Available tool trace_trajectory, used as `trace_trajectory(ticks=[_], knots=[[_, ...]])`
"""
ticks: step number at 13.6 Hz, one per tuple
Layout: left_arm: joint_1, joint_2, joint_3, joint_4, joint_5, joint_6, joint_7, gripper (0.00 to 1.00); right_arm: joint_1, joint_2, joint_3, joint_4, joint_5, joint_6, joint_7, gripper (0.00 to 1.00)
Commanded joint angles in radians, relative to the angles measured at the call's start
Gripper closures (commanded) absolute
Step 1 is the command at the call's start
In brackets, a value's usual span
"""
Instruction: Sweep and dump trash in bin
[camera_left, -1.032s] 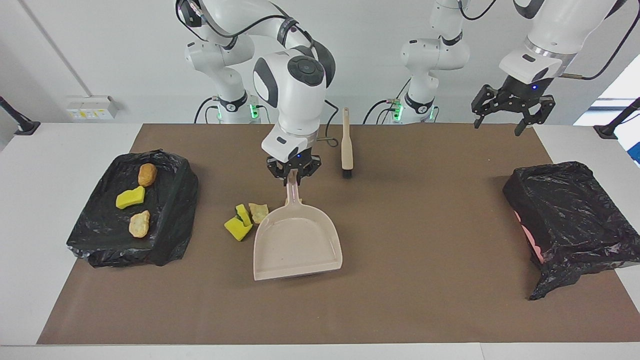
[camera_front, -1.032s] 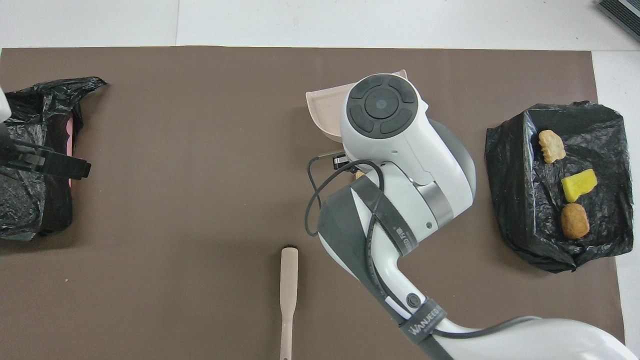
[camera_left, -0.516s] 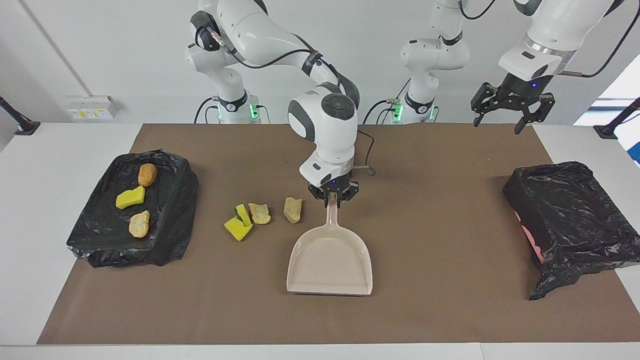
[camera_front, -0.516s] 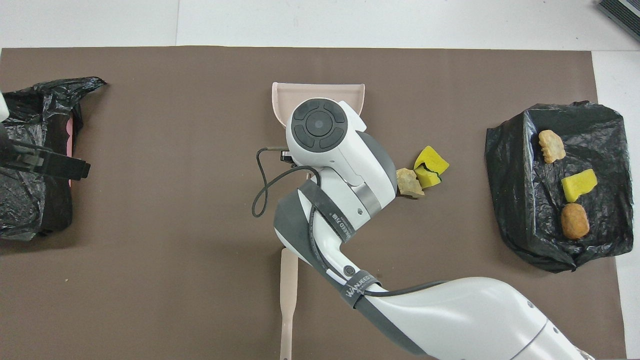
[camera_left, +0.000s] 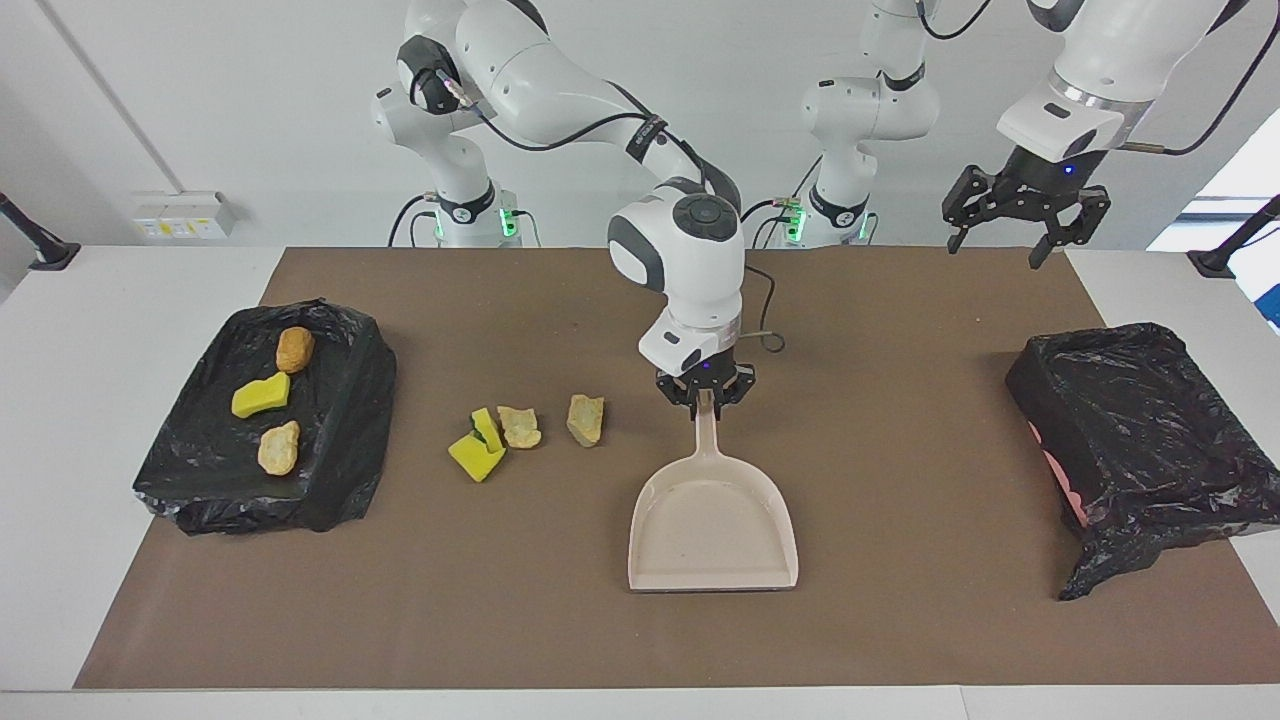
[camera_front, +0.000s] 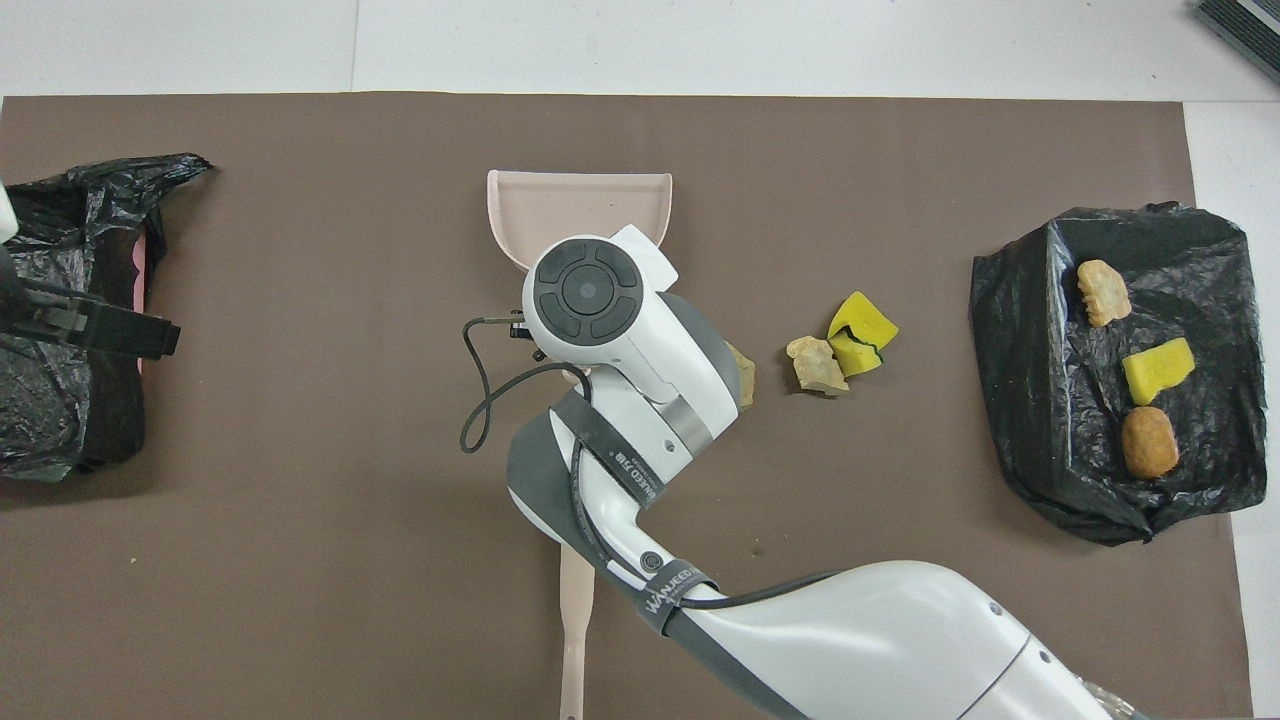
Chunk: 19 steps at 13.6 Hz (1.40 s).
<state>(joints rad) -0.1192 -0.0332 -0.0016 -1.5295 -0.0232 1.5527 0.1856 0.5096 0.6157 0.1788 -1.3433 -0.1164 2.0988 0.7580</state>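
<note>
The right gripper (camera_left: 705, 397) held the beige dustpan (camera_left: 713, 525) by its handle, fingers pinched tight on it, at the middle of the brown mat (camera_left: 900, 620) that covered the desk (camera_left: 60, 400). The pan lay flat with its open mouth pointing away from the robots and carried nothing, so the grip looked meant to place it for a fresh load rather than to tip it out.

Three pieces of trash lay loose on the mat beside the pan, toward the right arm's end of the desk: a yellow sponge piece with a green back (camera_left: 477, 447), touching a pale foam lump (camera_left: 519, 426), and a second pale lump (camera_left: 586, 419) a little apart, nearest the pan's handle. Three more pieces, a golden-brown lump (camera_left: 295, 349), a yellow sponge piece (camera_left: 261, 395) and a beige lump (camera_left: 279, 448), rested in the black-lined bin (camera_left: 340, 440) at that same end, which suggested roughly half the job was done.

The brush (camera_front: 576, 620) lay on the mat close to the robots, its bristle end hidden under the right arm in the overhead view, untouched. The left gripper (camera_left: 1002, 222) hung in the air with its fingers spread wide and empty, waiting above the desk's edge near a second black-lined bin (camera_left: 1150, 440) at the left arm's end. It seemed the natural one to take the brush.
</note>
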Motion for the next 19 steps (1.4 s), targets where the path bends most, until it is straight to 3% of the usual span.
trace_trajectory(ticks=[1, 3, 4, 5, 7, 11, 14, 17, 19], knots=[[0.023, 0.074, -0.012, 0.063, 0.019, 0.018, 0.000, 0.00, -0.005, 0.035, 0.002, 0.015, 0.030, 0.018, 0.009, 1.00], [0.024, 0.120, -0.012, 0.117, 0.019, 0.009, 0.000, 0.00, -0.006, 0.033, 0.002, 0.015, 0.040, 0.016, 0.009, 1.00], [0.027, 0.127, -0.014, 0.117, 0.019, 0.016, 0.000, 0.00, -0.006, 0.033, 0.002, 0.013, 0.041, 0.020, 0.012, 0.86], [0.032, 0.140, -0.021, 0.118, 0.019, 0.017, 0.000, 0.00, -0.002, 0.032, 0.002, 0.013, 0.034, 0.020, 0.012, 0.53], [0.041, 0.153, -0.038, 0.138, 0.019, 0.017, 0.000, 0.00, 0.027, 0.019, 0.001, 0.015, 0.015, -0.008, 0.012, 0.00], [0.049, 0.228, -0.070, 0.193, 0.022, 0.026, -0.006, 0.00, 0.012, -0.092, 0.007, 0.001, 0.040, -0.182, -0.014, 0.00], [0.049, 0.263, -0.112, 0.192, 0.031, 0.092, -0.029, 0.00, -0.014, -0.221, 0.025, -0.039, 0.139, -0.366, -0.186, 0.00], [0.050, 0.330, -0.210, 0.190, 0.107, 0.168, -0.161, 0.00, 0.006, -0.388, 0.033, -0.208, 0.211, -0.414, -0.091, 0.00], [0.050, 0.369, -0.285, 0.183, 0.165, 0.214, -0.250, 0.00, 0.053, -0.488, 0.033, -0.374, 0.272, -0.358, 0.003, 0.00]])
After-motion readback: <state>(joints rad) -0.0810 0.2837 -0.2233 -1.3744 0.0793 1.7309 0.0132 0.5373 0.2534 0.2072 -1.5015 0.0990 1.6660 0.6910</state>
